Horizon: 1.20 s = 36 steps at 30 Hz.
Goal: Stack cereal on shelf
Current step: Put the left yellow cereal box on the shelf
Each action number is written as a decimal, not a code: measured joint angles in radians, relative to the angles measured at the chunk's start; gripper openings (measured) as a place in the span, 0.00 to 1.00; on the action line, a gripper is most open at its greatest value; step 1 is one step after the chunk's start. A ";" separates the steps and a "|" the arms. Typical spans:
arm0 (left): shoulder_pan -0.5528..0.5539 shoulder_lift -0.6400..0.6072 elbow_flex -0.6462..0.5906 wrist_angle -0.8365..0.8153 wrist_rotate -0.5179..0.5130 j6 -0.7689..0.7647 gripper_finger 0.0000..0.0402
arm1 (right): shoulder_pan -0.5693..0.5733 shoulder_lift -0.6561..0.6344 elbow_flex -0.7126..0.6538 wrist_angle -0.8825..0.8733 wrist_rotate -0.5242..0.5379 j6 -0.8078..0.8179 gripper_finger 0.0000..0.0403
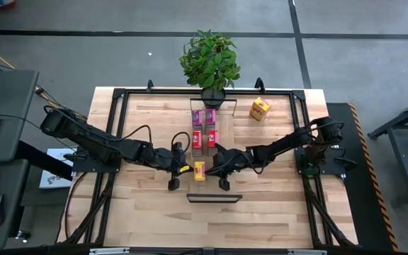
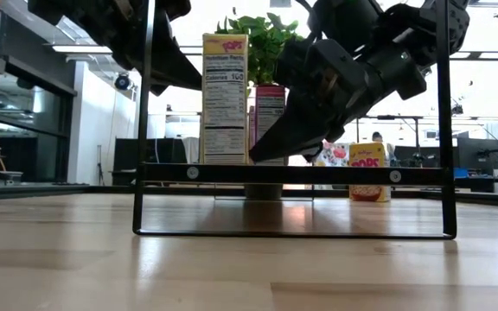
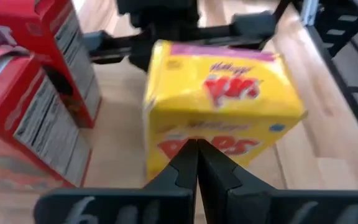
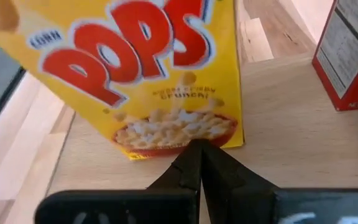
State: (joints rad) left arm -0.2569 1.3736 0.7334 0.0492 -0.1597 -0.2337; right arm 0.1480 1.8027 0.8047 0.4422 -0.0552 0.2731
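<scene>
From above, a yellow box (image 1: pixel 200 171) is seen standing on the shelf (image 1: pixel 275 212) between the left hand (image 1: pixel 178 168) and right hand (image 1: pixel 220 168), while both wrist views show fingers closed empty, so pressure should be kept even.

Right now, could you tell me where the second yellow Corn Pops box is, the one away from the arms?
In the high view, the far yellow Corn Pops box stands alone near the table's back edge, right of the potted plant.
</scene>
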 joint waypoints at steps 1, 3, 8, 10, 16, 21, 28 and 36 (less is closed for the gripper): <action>0.000 0.001 0.000 -0.001 -0.007 0.000 0.00 | 0.002 0.000 0.000 0.004 -0.001 0.008 0.00; 0.000 0.000 0.000 0.001 -0.009 0.000 0.00 | 0.007 0.003 0.000 0.012 -0.001 0.015 0.00; 0.000 0.000 0.000 0.001 -0.011 0.000 0.00 | 0.012 0.023 0.000 0.035 -0.006 0.015 0.00; 0.000 0.000 0.000 0.001 -0.010 0.000 0.00 | 0.011 0.027 -0.001 0.038 -0.006 0.015 0.00; 0.000 0.000 0.000 0.001 -0.009 0.000 0.00 | 0.009 0.031 -0.001 0.055 -0.006 0.015 0.00; 0.000 0.000 0.000 0.001 -0.008 -0.025 0.00 | 0.009 0.031 0.000 0.077 0.008 0.015 0.00; 0.000 0.000 0.000 0.001 0.001 -0.051 0.00 | 0.009 0.031 0.000 0.075 0.051 0.007 0.00; -0.002 0.000 0.000 0.002 0.038 -0.079 0.00 | 0.009 0.031 0.000 0.094 0.072 0.007 0.00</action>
State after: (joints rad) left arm -0.2584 1.3739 0.7330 0.0513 -0.1220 -0.3122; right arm 0.1570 1.8339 0.8043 0.5361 0.0169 0.2798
